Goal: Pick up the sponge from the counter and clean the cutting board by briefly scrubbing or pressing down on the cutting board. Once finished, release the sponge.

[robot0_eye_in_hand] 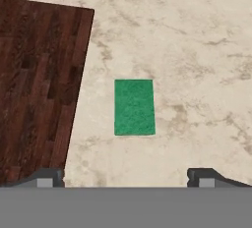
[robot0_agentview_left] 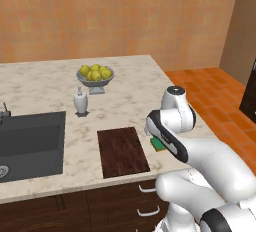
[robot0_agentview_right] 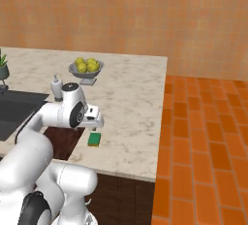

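While jaws [robot0_eye_in_hand: 126,177] gape wide, sponge [robot0_eye_in_hand: 134,107] untouched

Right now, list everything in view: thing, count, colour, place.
sponge: one, green top, on the counter right of the board, apart from it.
board: one, dark reddish-brown, near the counter's front edge.
counter: one, beige marbled, over dark cabinets.
sink: one, dark grey, left of the board.
fruit bowl: one, grey with yellow fruit, at the back.
dispenser: one, white, behind the board.
plant: one, green, far left.
claw: one, dark tips, open, above the sponge.
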